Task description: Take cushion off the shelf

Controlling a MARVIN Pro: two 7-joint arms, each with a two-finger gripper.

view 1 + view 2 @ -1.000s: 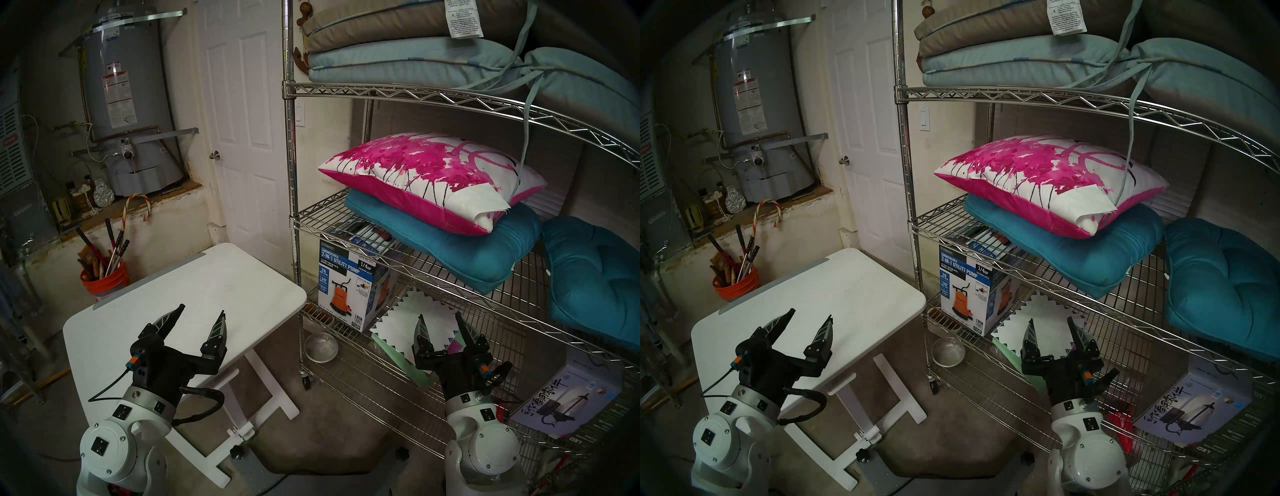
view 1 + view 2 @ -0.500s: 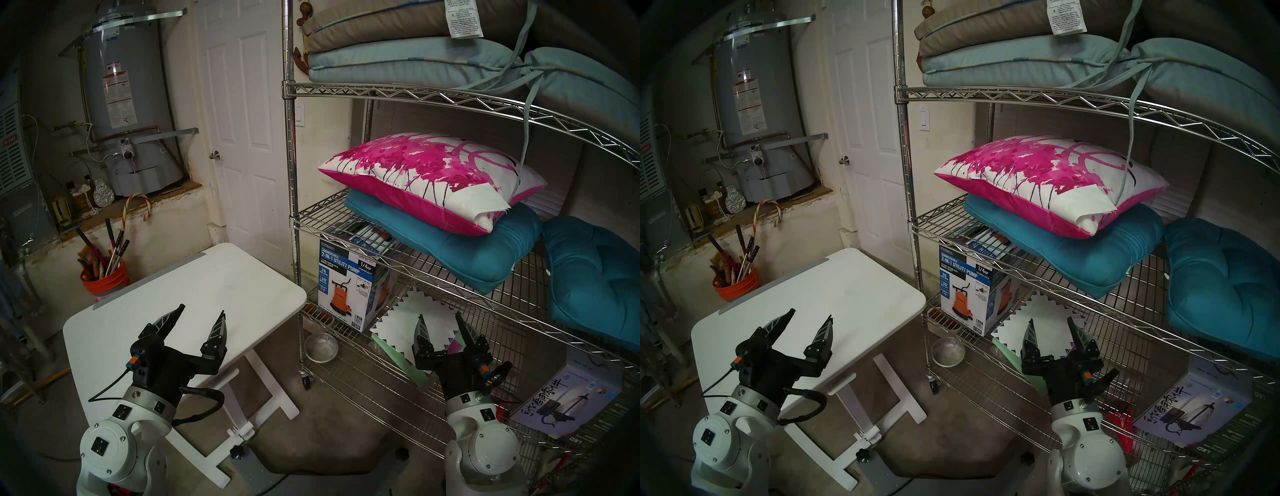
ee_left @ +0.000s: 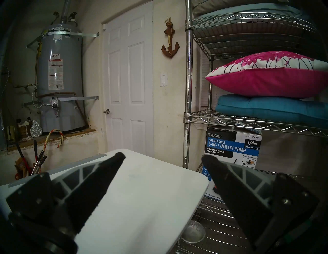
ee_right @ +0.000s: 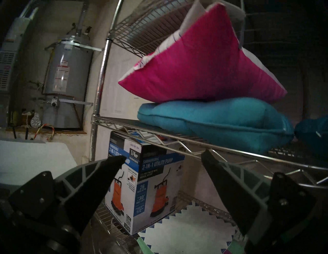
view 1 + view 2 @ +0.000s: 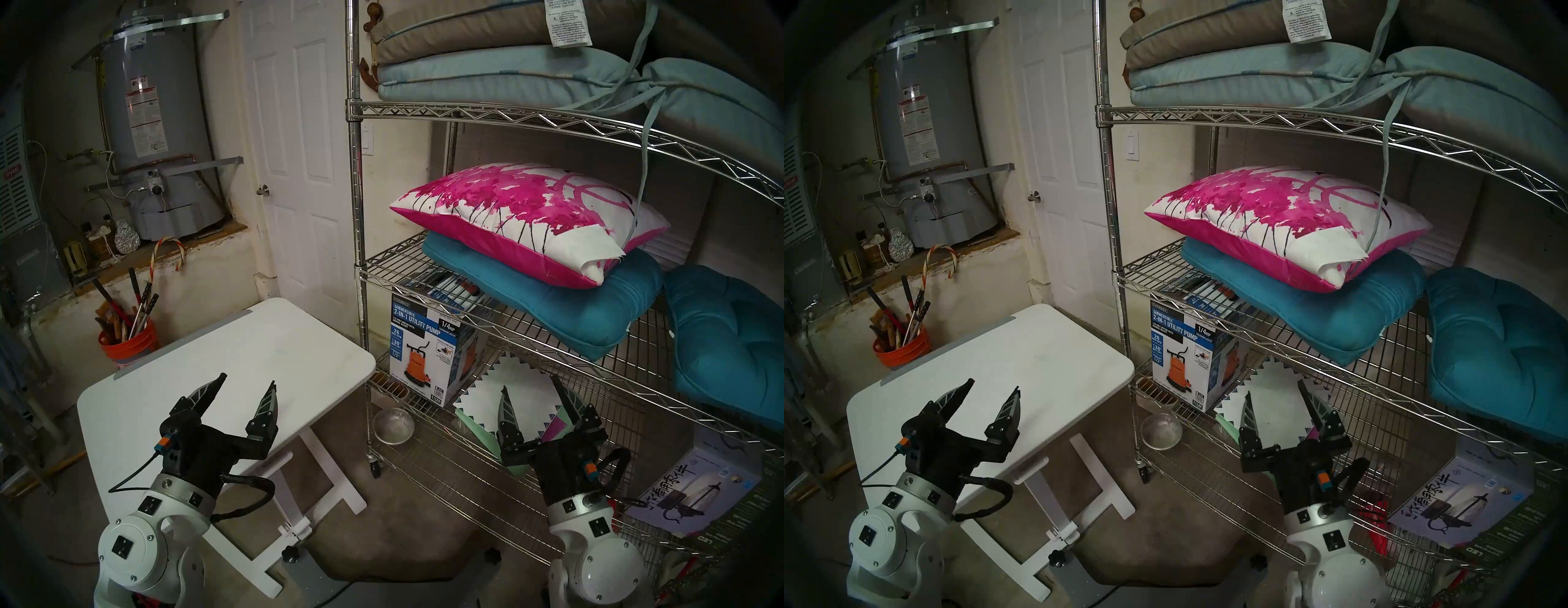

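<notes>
Cushion (image 5: 530,212): plump, square, white with magenta splashes, lying on teal tufted seat cushion (image 5: 551,305), chrome wire shelf (image 5: 424,278). Left gripper (image 5: 246,386) and right gripper (image 5: 530,392): jaws apart, empty.

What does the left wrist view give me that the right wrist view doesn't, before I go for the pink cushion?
Only the left wrist view shows the anchor wall hanging, the light switch and the door with its knob.

Only the right wrist view shows the second teal cushion farther along the tier and the zigzag-edged white sheet below.

Both show the cushion resting on a teal cushion on the shelf, the pump box, the water heater and open, empty jaws.
</notes>
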